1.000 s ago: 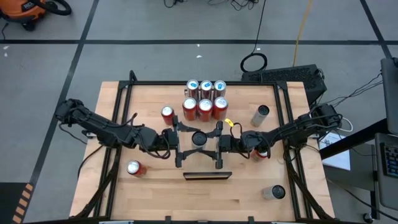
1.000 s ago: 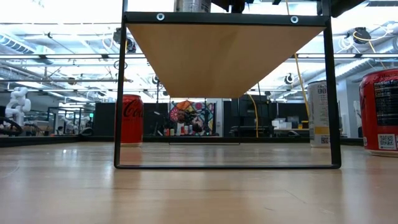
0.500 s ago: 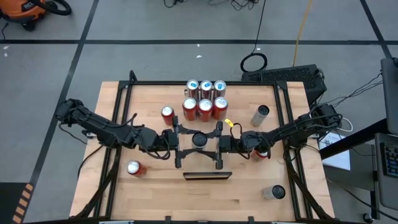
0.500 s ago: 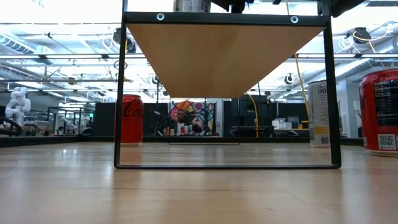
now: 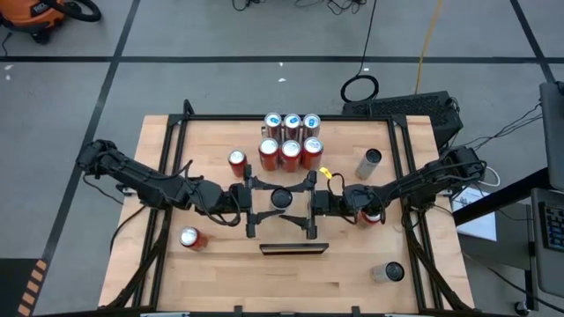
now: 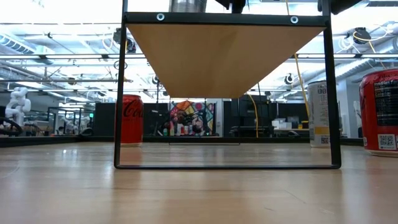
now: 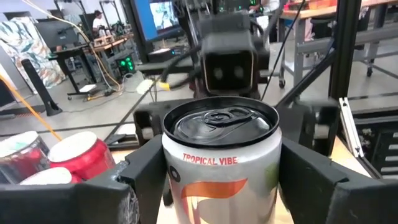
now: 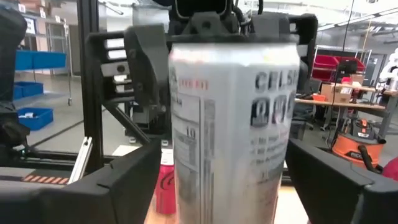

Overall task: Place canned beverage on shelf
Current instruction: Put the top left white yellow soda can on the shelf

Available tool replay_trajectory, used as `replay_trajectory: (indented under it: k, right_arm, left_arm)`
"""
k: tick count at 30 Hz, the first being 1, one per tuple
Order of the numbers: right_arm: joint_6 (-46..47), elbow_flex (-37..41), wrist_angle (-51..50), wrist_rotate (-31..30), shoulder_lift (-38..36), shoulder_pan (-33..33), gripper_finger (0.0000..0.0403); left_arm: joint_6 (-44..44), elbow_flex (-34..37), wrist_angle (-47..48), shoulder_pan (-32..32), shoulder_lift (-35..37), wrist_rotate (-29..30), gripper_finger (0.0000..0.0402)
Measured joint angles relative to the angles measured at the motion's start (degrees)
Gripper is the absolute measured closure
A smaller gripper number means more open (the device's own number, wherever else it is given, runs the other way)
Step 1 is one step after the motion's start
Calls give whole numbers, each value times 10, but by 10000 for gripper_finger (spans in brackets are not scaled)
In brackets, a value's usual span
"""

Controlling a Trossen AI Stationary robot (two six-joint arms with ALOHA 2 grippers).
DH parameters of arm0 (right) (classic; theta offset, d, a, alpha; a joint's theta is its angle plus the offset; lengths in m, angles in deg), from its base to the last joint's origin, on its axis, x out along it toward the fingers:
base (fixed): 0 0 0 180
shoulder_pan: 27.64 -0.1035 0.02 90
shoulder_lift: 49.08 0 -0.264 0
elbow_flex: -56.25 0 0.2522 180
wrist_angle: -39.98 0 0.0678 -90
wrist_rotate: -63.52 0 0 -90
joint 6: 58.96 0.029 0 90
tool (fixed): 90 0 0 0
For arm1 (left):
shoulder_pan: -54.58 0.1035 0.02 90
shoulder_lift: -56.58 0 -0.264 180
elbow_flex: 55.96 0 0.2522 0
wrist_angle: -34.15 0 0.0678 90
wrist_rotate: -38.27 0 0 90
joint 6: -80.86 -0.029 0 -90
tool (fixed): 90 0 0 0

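Observation:
A silver can (image 5: 282,198) (image 7: 221,155) (image 8: 230,124) is held upright above the near part of the shelf (image 5: 288,179), a pale wood panel on a black frame. The low view shows the panel's underside (image 6: 224,56) and the can's foot (image 6: 186,5) above its edge. My left gripper (image 5: 271,199) (image 7: 221,186) reaches in from the table's left and is shut on the can. Opposite it, my right gripper (image 5: 295,201) (image 8: 227,186) is open. Its fingers stand on either side of the can, just off its wall. My left gripper pinches the can's side wall (image 7: 171,180), a little below the top rim, between its two fingers. The fingers (image 7: 146,174) lie level and come from the table's left. The can stays upright with its base off the shelf.
Several red and silver cans (image 5: 291,141) stand in two rows on the shelf's far end. On the tabletop are loose red cans (image 5: 236,161) (image 5: 189,238) (image 5: 370,214) and silver ones (image 5: 370,163) (image 5: 388,273). The black frame runs along the shelf's near end.
My left gripper has closed on the can and my right gripper has opened off it. Neither arm has shifted, and the can stays upright above the shelf.

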Motion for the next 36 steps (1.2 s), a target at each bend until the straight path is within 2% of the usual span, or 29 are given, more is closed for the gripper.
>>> replay_trajectory:
  k: [8, 18, 21, 27, 31, 36]
  right_arm:
    - [0, 0, -15, -2, -2, -1, 81]
    - [2, 1, -144, -32, -66, -43, 81]
    - [5, 1, -170, -30, -71, -62, 81]
    - [21, 2, -211, -30, -71, -99, 82]
    - [26, 2, -222, -31, -70, -121, 84]
    - [30, 2, -236, -31, -71, -129, 85]
  left_arm:
    - [5, 0, 44, -4, 34, 23, 150]
    - [28, 0, 139, -37, 131, 106, 151]
    - [35, 27, 97, -38, 138, 127, 151]
    - [32, 112, -53, -34, 138, 177, 151]
    - [15, 140, -103, -22, 138, 173, 151]
    - [20, 151, -113, 2, 130, 128, 151]
